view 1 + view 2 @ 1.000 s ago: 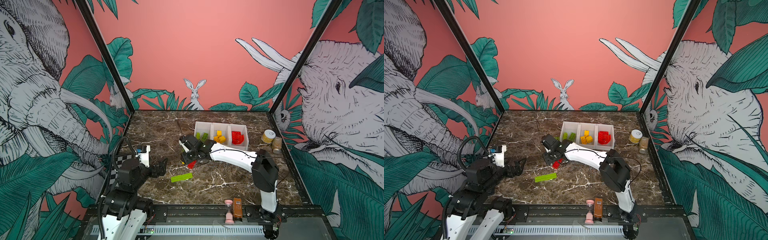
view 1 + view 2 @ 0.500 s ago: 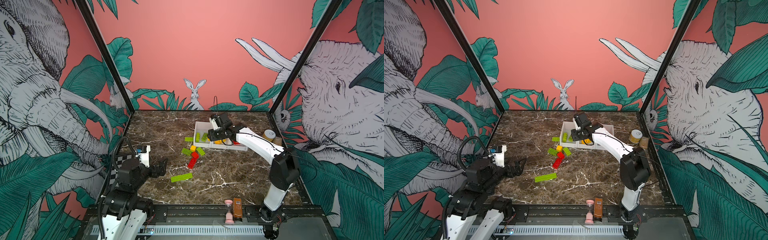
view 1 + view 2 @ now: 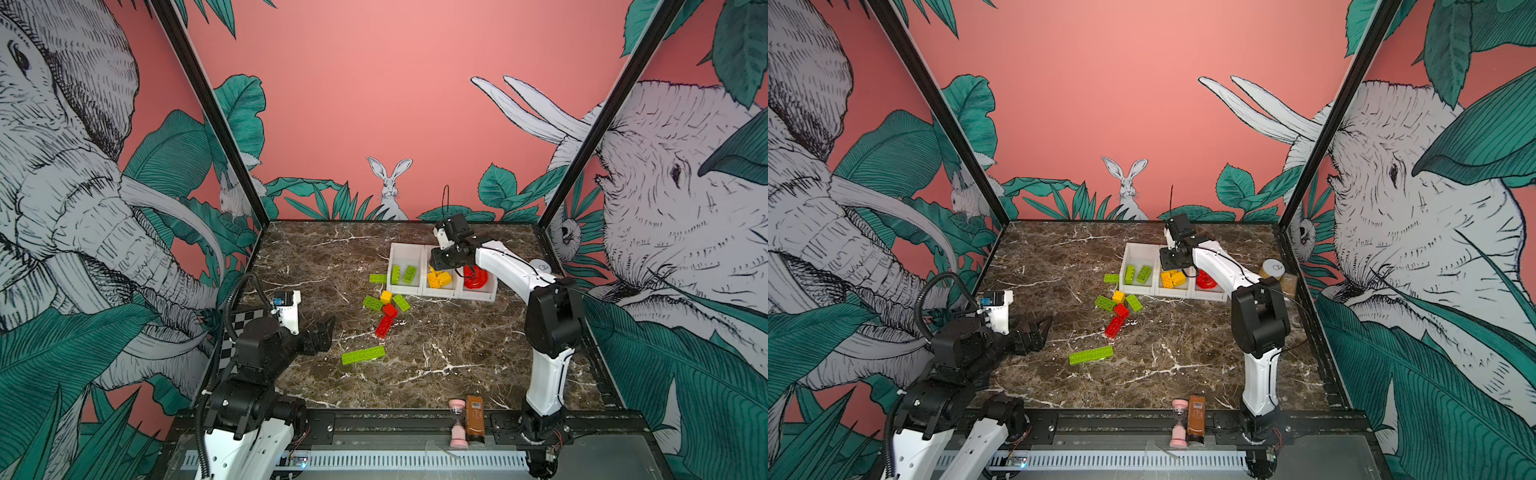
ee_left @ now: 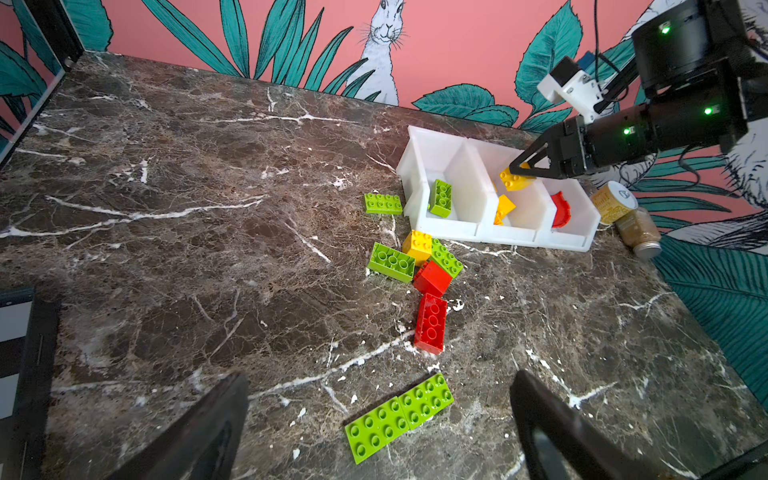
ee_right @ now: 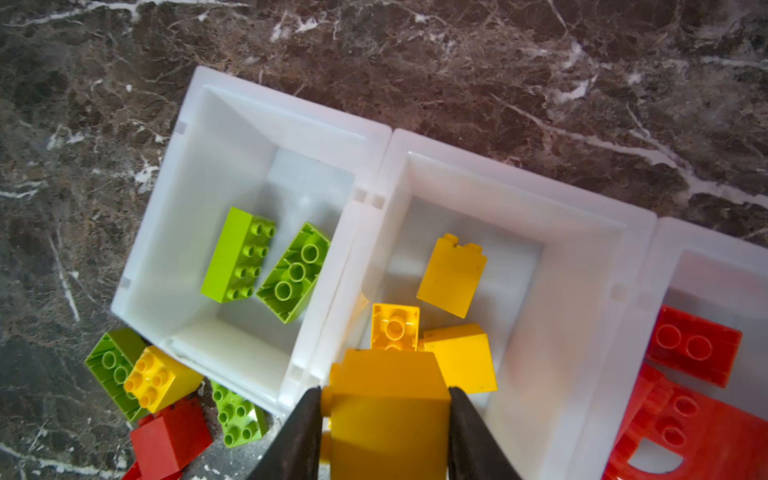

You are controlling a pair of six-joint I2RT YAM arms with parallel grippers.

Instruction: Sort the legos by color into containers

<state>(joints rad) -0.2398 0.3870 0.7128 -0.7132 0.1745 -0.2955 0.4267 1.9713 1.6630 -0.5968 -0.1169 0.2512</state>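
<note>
We show the right gripper (image 5: 384,419) clamped on a yellow brick (image 4: 515,179), one black finger (image 5: 305,432) pressed to each side. The brick hangs above the middle bin (image 5: 519,187) of three joined white bins (image 3: 405,248) near the back of the marble table (image 4: 208,249). Three more yellow bricks (image 5: 453,274) lie on that bin's floor.

We find two green bricks (image 5: 239,255) in the left bin (image 5: 232,124), one of them showing its hollow underside. A red brick (image 5: 694,345) and a red arch piece (image 5: 665,428) lie in the right bin (image 5: 706,241).

The left gripper (image 4: 379,376) is raised at the left front of the table in both top views. Its jaws are spread wide and hold nothing, and it is well apart from the bins.

Unsorted pieces lie on the table. A short green brick (image 4: 383,203) is just beside the left bin's outer wall. In front of the bins we see a cluster: a small yellow cube (image 4: 417,245) touching an overturned green brick (image 4: 392,262) and a studded green brick (image 4: 446,257), with a red cube (image 4: 432,278) and a longer red brick (image 4: 431,323) just below them. A long green brick (image 4: 399,415) lies alone, near the left gripper.

A white-lidded jar (image 4: 614,202) stands just beside the right bin. A pink hourglass (image 3: 458,424) and a brown bottle (image 3: 475,417) stand at the front edge.
</note>
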